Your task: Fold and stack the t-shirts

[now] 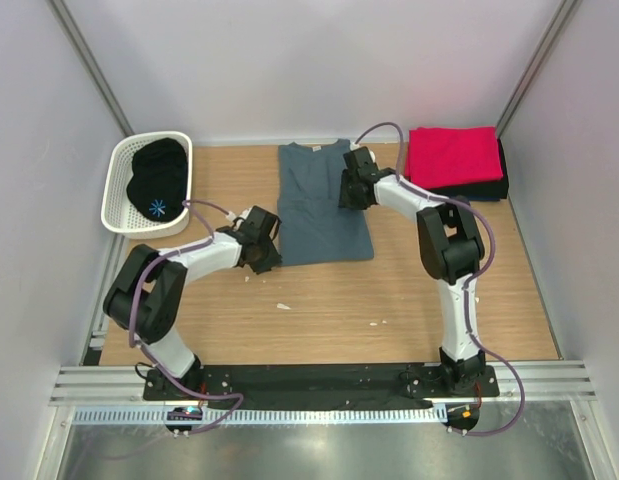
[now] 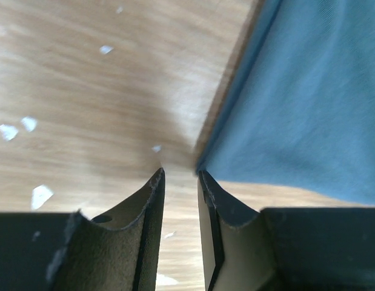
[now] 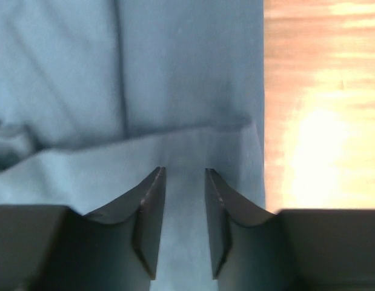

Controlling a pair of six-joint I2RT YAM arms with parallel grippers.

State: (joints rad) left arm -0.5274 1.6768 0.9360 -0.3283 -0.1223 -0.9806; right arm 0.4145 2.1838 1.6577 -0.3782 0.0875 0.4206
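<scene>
Wood table (image 1: 329,310), pale walls (image 1: 319,60), left pincer (image 2: 180,173) and right pincer (image 3: 183,171) slightly parted, empty

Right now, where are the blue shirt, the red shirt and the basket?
blue shirt (image 1: 314,210): top view, middle of the cloth
red shirt (image 1: 451,155): top view, middle of the folded top
basket (image 1: 117,195): top view, left wall

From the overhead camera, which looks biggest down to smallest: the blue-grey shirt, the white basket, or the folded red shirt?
1. blue-grey shirt, spread flat: largest.
2. white basket: only a little smaller, so this is a close call.
3. folded red shirt: clearly smallest.
</scene>
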